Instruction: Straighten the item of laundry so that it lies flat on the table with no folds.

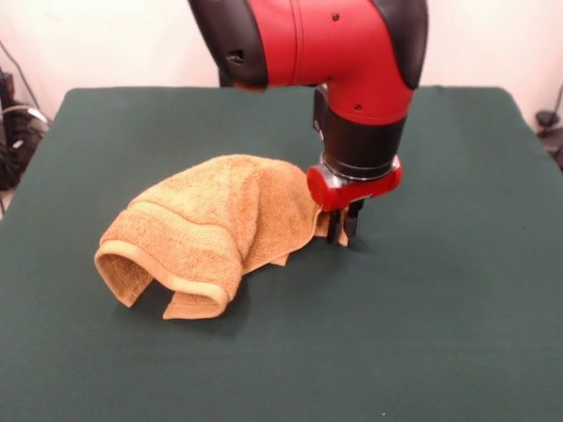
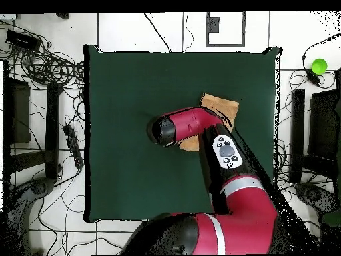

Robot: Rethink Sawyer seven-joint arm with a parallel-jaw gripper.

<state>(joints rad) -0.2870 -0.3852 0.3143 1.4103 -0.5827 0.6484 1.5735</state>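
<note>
The orange-tan terry towel point(image 1: 211, 227) lies crumpled and folded over itself on the dark green table point(image 1: 440, 308), left of centre in the front view. Its banded, hemmed edge curls up at the front left. My gripper point(image 1: 345, 232) points down at the towel's right end, with its dark fingers point(image 1: 354, 220) shut on a bit of the towel's edge close to the table top. In the overhead view the red arm covers the gripper and most of the towel point(image 2: 223, 107); only a tan part shows beyond the arm on the table point(image 2: 133, 133).
The red and black arm point(image 2: 233, 173) reaches across the table's right half in the overhead view. Cables point(image 2: 40, 67) and dark equipment lie on the floor around the table. A green ball point(image 2: 319, 66) lies off the table at the upper right.
</note>
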